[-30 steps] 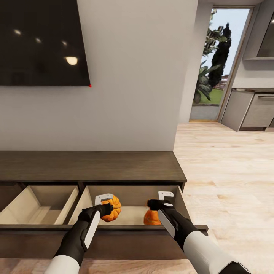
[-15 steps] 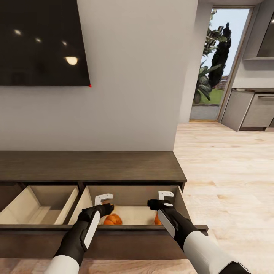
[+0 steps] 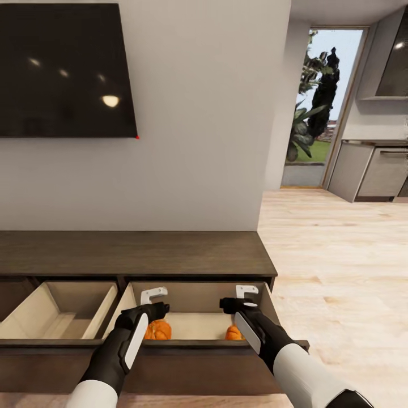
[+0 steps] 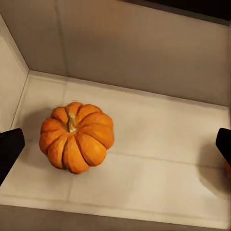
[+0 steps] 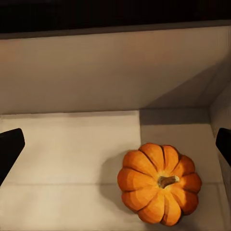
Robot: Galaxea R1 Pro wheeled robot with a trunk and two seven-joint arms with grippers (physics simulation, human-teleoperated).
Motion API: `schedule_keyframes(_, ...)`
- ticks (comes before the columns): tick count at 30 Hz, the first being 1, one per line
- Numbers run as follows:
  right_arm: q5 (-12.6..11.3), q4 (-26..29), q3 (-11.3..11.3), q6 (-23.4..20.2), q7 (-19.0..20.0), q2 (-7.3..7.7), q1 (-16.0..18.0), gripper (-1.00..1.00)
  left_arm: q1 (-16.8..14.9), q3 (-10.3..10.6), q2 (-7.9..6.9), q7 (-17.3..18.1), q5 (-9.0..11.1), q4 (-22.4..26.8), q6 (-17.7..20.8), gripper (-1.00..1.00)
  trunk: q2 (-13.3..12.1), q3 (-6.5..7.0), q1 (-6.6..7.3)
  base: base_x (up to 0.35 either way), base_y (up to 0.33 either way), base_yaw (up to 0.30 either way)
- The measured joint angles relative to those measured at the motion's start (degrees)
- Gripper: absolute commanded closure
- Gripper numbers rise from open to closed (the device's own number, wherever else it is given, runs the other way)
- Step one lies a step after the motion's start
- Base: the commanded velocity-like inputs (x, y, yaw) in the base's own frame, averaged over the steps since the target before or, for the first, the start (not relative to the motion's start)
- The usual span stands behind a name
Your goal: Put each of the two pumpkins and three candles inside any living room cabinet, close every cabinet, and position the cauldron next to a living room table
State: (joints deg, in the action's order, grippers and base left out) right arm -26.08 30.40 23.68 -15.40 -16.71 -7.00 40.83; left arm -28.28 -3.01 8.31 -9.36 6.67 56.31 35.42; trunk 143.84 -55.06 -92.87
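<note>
Nowhere does any readable writing or label appear. Seen from the head, both pumpkins sit on the pale floor of the cabinet's open right drawer: the left pumpkin below the left claw, the right pumpkin partly hidden behind the right claw. Each wrist view shows its pumpkin whole, ribs and stem included, lying free between spread, released fingertips.
</note>
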Motion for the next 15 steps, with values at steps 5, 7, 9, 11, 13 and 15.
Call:
schedule_keyframes(5, -0.44, 0.07, -0.07, -3.62, 0.05, 0.0, 0.0, -1.0, -0.03, -0.23, -0.04, 0.07, 1.67, 0.08, 0.37, -1.0, -0.07, 1.11, 0.13, 0.0, 0.0, 0.0)
schedule_keyframes(7, -0.58, 0.09, -0.17, -4.68, 0.13, 0.0, 0.0, -1.0, -0.09, -0.02, -0.15, 0.07, 4.64, 0.07, 0.47, -1.0, -0.09, 1.55, 0.18, 0.0, 0.0, 0.0)
schedule_keyframes(9, -0.62, 0.09, -0.22, -5.28, 0.18, -0.02, 0.0, -1.0, -0.14, 0.07, -0.3, -0.27, 6.11, 0.12, 1.21, -1.0, -0.12, 2.0, 0.23, -0.059, 0.0, 0.0)
schedule_keyframes(11, -0.65, 0.12, -0.25, -5.56, 0.19, -0.03, 0.0, -1.0, -0.16, 0.09, -0.4, -1.01, 6.74, 0.4, 4.09, -1.0, -0.15, 2.44, 0.26, -0.232, 0.0, 0.0)
schedule_keyframes(13, -0.71, 0.16, -0.25, -5.78, 0.2, -0.02, 0.0, -1.0, -0.17, -0.04, -0.43, -1.38, 7.0, 1.5, 6.03, -1.0, -0.18, 2.88, 0.31, -0.227, 0.0, 0.0)
schedule_keyframes(15, -0.73, 0.17, -0.31, -6.03, 0.25, -0.02, 0.0, -1.0, -0.17, -0.1, -0.44, -1.49, 7.15, 2.05, 6.67, -1.0, -0.2, 3.33, 0.37, -0.099, 0.0, 0.0)
